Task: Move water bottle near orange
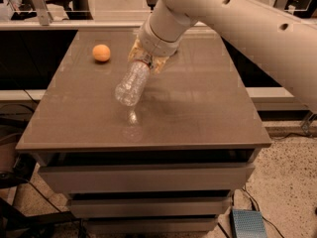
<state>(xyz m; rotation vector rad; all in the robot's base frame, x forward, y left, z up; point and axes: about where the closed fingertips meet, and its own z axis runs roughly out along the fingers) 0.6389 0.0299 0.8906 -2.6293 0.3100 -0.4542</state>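
Observation:
The clear ribbed water bottle (132,85) hangs tilted above the brown table, its base pointing down-left, its cap end hidden in my gripper (146,62). The gripper is shut on the bottle's neck end, over the table's middle back. The small round orange (101,52) sits on the table at the back left, to the left of and a little behind the bottle, apart from it.
The brown table top (198,113) sits on a drawer cabinet (148,177). My white arm (237,19) reaches in from the upper right. A dark gap and a counter lie behind the table. A blue-grey box (248,224) lies on the floor at lower right.

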